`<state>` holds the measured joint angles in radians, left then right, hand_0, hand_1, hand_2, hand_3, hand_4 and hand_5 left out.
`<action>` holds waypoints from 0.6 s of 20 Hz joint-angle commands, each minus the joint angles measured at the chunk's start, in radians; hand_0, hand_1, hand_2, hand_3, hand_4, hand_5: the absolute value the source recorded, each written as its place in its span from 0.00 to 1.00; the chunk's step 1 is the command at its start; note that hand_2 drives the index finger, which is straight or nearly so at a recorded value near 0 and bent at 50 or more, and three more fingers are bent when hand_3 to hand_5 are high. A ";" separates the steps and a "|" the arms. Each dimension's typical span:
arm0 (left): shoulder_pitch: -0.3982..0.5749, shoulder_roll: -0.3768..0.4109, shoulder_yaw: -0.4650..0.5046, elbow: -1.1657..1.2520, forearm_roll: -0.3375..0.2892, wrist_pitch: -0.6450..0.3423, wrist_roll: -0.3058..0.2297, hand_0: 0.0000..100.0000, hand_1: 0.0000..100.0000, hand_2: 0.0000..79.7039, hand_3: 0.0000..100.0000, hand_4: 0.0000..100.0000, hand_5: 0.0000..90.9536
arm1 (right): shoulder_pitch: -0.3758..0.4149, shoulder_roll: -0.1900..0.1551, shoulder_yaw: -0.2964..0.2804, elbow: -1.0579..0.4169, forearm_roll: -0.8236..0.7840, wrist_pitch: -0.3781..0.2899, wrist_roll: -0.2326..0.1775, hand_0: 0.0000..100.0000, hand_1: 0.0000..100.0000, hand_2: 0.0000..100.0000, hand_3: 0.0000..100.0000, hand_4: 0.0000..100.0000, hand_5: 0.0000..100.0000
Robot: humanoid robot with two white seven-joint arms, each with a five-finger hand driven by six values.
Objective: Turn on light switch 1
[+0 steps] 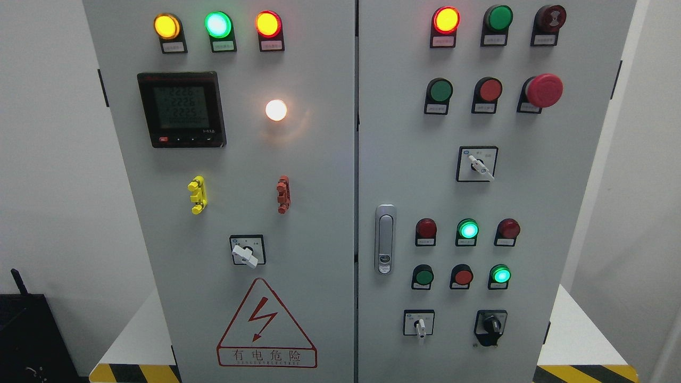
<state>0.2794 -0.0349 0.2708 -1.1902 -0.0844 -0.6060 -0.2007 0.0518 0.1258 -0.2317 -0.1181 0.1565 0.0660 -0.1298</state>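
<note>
A grey two-door control cabinet fills the head view. The left door (223, 213) carries a white rotary switch (245, 255) with its knob pointing down-right, below a lit white lamp (276, 110). On the right door (505, 191) sit a white rotary switch (480, 167), a small white selector (420, 325) and a black selector (490, 325). Which of these is "switch 1" cannot be read. Neither of my hands shows in the picture.
Lit yellow (167, 26), green (218, 24) and orange-red (268, 24) lamps top the left door, above a digital meter (181, 109). A red mushroom stop button (544, 90) and a door handle (384, 239) are on the right door. A black box (26, 340) stands at lower left.
</note>
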 commanded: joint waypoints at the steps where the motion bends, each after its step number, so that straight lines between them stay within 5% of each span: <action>1: 0.044 0.075 0.151 0.815 0.000 0.058 -0.013 0.16 0.30 0.00 0.14 0.26 0.00 | 0.000 0.000 0.000 0.000 0.000 0.000 -0.001 0.31 0.00 0.00 0.00 0.00 0.00; 7: 0.037 0.118 0.038 0.926 -0.047 0.451 -0.032 0.23 0.25 0.00 0.00 0.00 0.00 | 0.000 0.000 0.000 0.000 0.000 0.000 -0.001 0.31 0.00 0.00 0.00 0.00 0.00; 12: 0.029 0.109 -0.071 0.922 -0.072 0.512 -0.008 0.23 0.23 0.00 0.00 0.00 0.00 | 0.000 0.000 0.000 0.000 0.000 0.000 -0.001 0.31 0.00 0.00 0.00 0.00 0.00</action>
<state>0.3094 0.0355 0.2853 -0.5880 -0.1326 -0.1336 -0.2312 0.0521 0.1258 -0.2316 -0.1181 0.1565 0.0660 -0.1298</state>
